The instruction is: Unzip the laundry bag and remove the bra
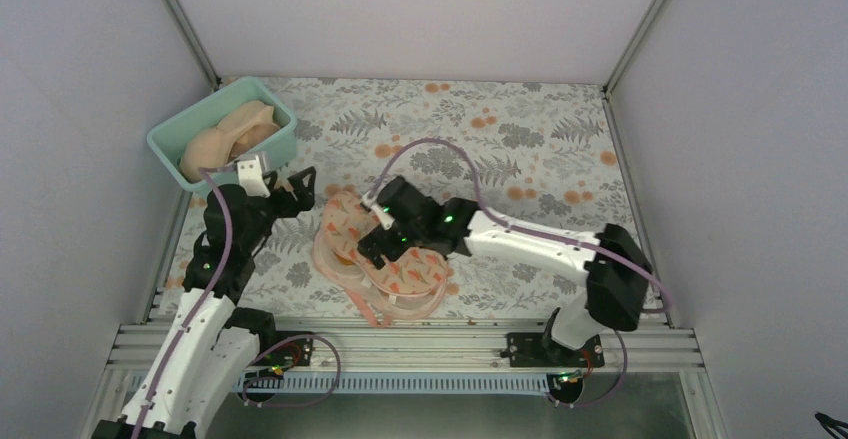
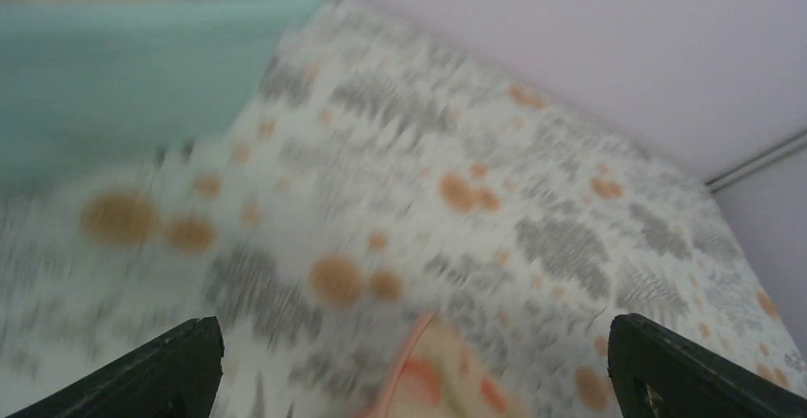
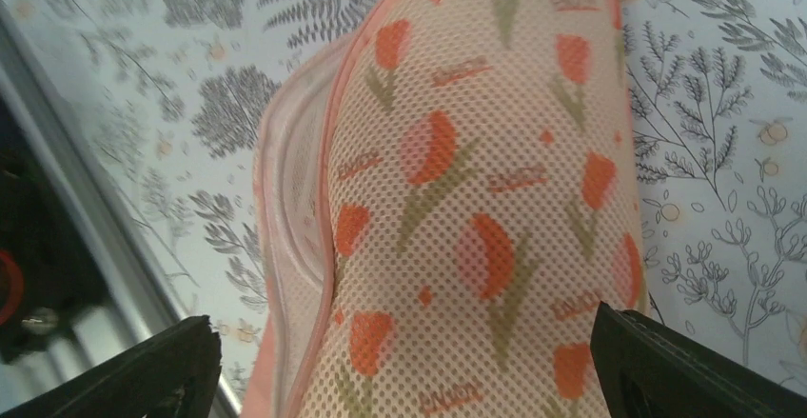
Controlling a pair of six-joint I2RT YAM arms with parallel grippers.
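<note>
The laundry bag (image 1: 410, 279), pale pink mesh with orange flowers and pink zip trim, lies on the patterned table near the front middle. My right gripper (image 1: 378, 244) hangs open just above it. In the right wrist view the mesh (image 3: 476, 199) fills the space between the spread fingers (image 3: 143, 370), and the pink trim runs down its left side. My left gripper (image 1: 303, 191) is open and empty, left of the bag's far end. Its blurred wrist view shows only the bag's pink edge (image 2: 438, 370) low between the fingers (image 2: 143, 370). The mustard-orange bra is mostly hidden.
A teal plastic tub (image 1: 170, 137) holding pale peach bras (image 1: 225, 134) stands at the back left, close behind my left gripper; it also shows in the left wrist view (image 2: 143, 66). A metal rail (image 1: 400, 339) runs along the table's near edge. Walls close off the three other sides.
</note>
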